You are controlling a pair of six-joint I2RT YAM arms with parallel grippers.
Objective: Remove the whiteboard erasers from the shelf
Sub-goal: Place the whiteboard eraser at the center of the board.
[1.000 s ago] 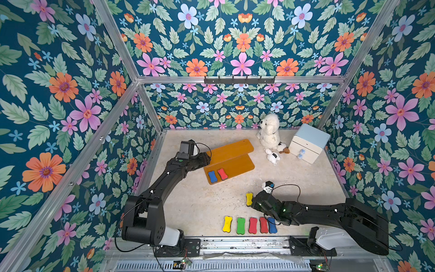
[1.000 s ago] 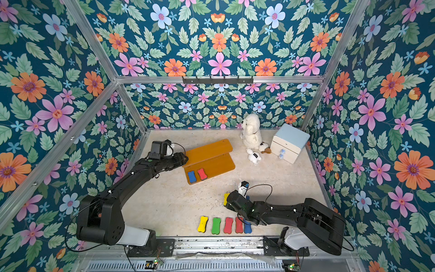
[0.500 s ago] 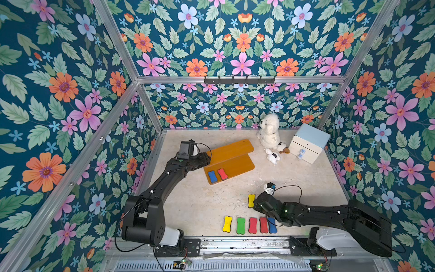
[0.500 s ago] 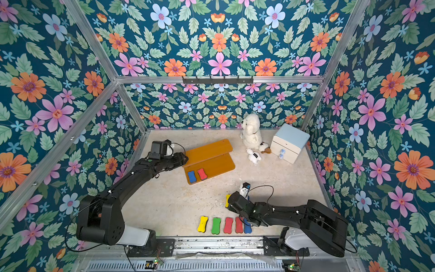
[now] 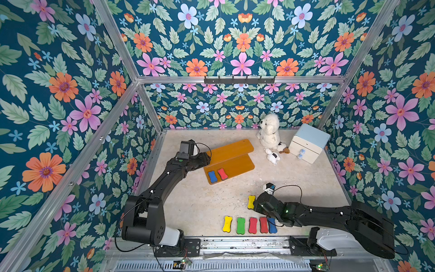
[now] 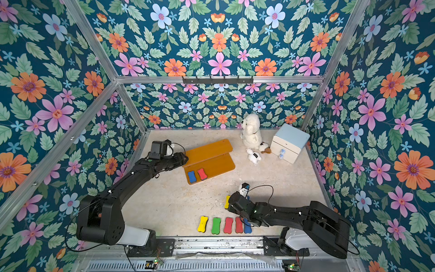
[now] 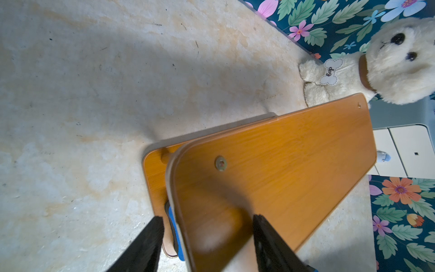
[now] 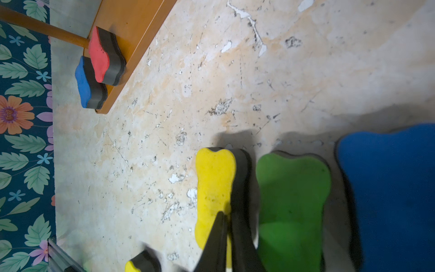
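1. Two whiteboard erasers lay on the orange-brown wooden two-tier shelf [image 5: 237, 162]. They were a blue bone-shaped foam eraser [image 5: 212, 177] and a red bone-shaped foam eraser [image 5: 222, 173], each on dark felt. They sat side by side on the lower tier, at its end toward the robot's left.
2. Their long axes ran parallel, across the tier from its front edge toward the step, not along the board.
3. The black left gripper [image 7: 207, 217] stood at that same end. Its jaws were roughly half open astride the upper tier's corner and held nothing I could make out. Contact with the board could not be determined.
4. The black right gripper [image 8: 226, 219] was low over the pale stone-patterned floor [image 5: 200, 207], well apart from the shelf. Its jaws were drawn nearly together, tips at a yellow bone-shaped foam eraser [image 5: 251, 202]. Whether they nipped it or merely pressed it could not be determined.
5. A row of five erasers [image 5: 253, 225] lay on the floor near the robot's base. A green foam eraser [image 8: 292, 200] and a second blue foam eraser [image 8: 388, 188] showed beside the yellow one.
6. Judgement: the left gripper was much the nearer. The pair lay just on the base side of it, blue first. The jaws would need to close across the narrow waist, square to the long axis.
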